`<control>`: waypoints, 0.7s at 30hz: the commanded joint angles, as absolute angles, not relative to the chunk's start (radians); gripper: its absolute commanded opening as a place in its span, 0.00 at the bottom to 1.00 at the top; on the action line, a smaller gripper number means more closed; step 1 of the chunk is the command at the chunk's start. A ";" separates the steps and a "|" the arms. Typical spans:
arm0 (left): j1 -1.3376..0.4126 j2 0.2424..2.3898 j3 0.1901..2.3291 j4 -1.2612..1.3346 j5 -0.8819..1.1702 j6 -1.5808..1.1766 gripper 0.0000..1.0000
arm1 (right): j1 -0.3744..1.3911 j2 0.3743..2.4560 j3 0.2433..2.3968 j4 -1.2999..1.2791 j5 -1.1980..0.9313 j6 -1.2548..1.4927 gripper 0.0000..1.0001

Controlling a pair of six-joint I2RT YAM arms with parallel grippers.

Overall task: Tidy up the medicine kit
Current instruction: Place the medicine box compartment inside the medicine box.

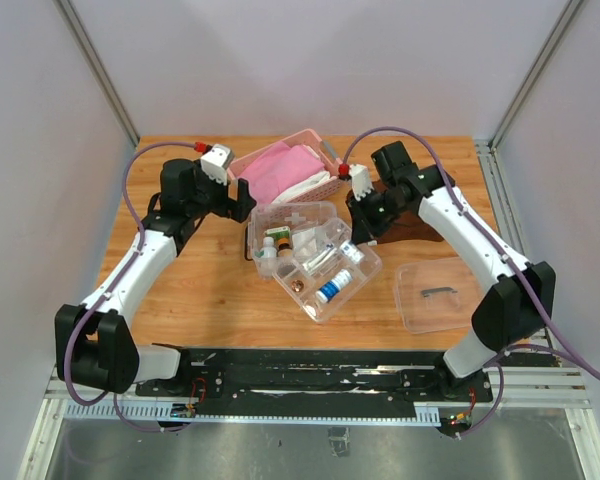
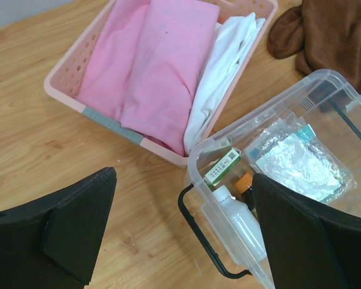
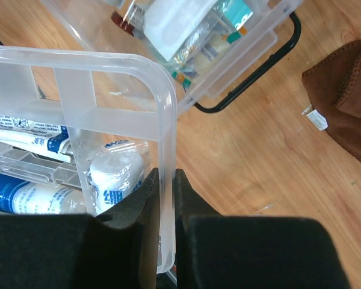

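Note:
The medicine kit's clear box (image 1: 288, 215) stands mid-table with a white bottle (image 2: 243, 223), a green-and-white packet (image 2: 221, 165) and a foil packet (image 2: 301, 162) inside. Its divided clear tray (image 1: 332, 280) lies tilted at the box's front right, holding blue-and-white tubes (image 3: 24, 195) and a wrapped white roll (image 3: 115, 180). My right gripper (image 3: 166, 176) is shut on the tray's corner wall (image 3: 166, 120). My left gripper (image 2: 186, 232) is open, straddling the box's left end and its black handle (image 2: 198, 232) without touching. The lid (image 1: 438, 295) with its dark handle lies at the right.
A pink slatted basket (image 1: 285, 170) with pink and white cloths sits just behind the box, close to my left gripper. A brown cloth (image 2: 325, 36) lies on the table behind the box, under the right arm. Grey walls close in the table's back and sides.

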State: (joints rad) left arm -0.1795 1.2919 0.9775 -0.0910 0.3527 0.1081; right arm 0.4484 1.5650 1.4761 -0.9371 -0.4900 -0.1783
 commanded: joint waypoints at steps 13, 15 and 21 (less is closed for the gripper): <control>-0.184 1.235 1.003 -0.082 0.201 0.074 0.99 | 0.436 1.752 1.670 -0.829 -0.524 0.186 0.00; -0.184 1.220 0.998 -0.098 0.192 0.056 0.99 | 0.436 1.760 1.669 -0.806 -0.513 0.227 0.01; -0.184 1.180 0.966 -0.112 0.225 0.008 0.99 | 0.436 1.756 1.647 -0.715 -0.418 0.317 0.01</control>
